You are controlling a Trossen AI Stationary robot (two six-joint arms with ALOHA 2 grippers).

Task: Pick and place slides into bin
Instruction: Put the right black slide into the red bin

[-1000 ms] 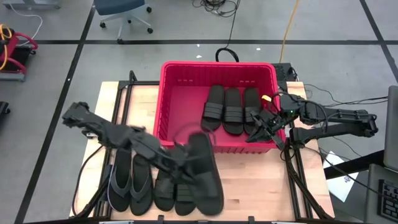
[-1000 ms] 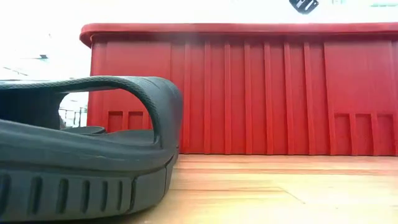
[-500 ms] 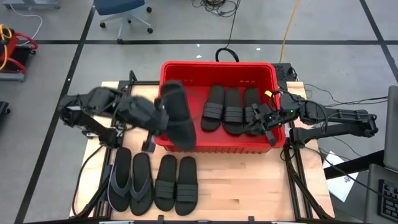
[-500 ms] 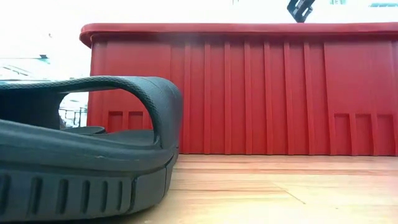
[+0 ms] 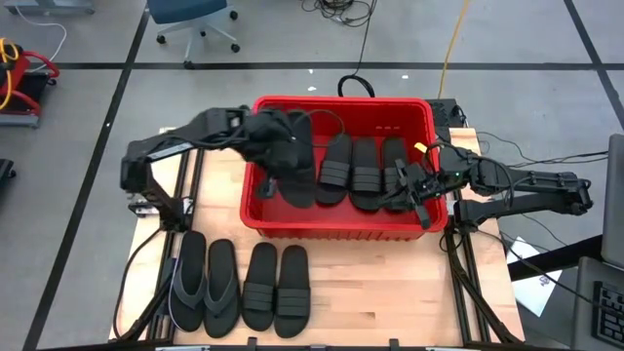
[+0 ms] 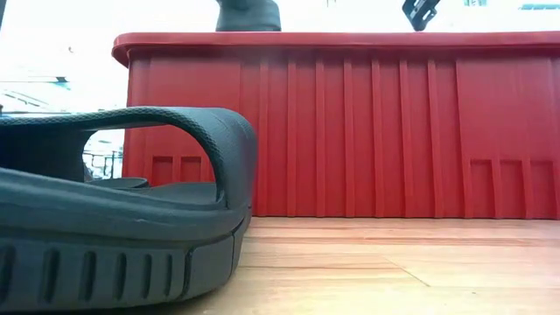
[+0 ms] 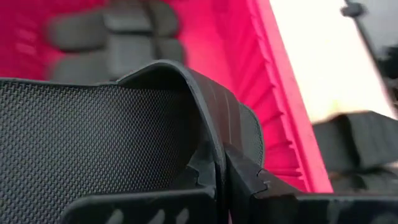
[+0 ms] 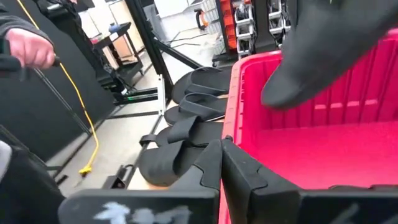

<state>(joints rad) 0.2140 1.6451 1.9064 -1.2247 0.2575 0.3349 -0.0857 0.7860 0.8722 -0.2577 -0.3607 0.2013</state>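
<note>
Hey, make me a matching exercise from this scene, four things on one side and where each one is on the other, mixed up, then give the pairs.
Things:
1. held slide
2. three slides
3. thong pair
4. right gripper

Places:
A. on the table, nearest its left edge
B. lying side by side in the bin
C. at the bin's right wall, shut
D. in the left gripper, over the bin's left part

Pairs: 1-D, 2-B, 3-A, 4-C
</note>
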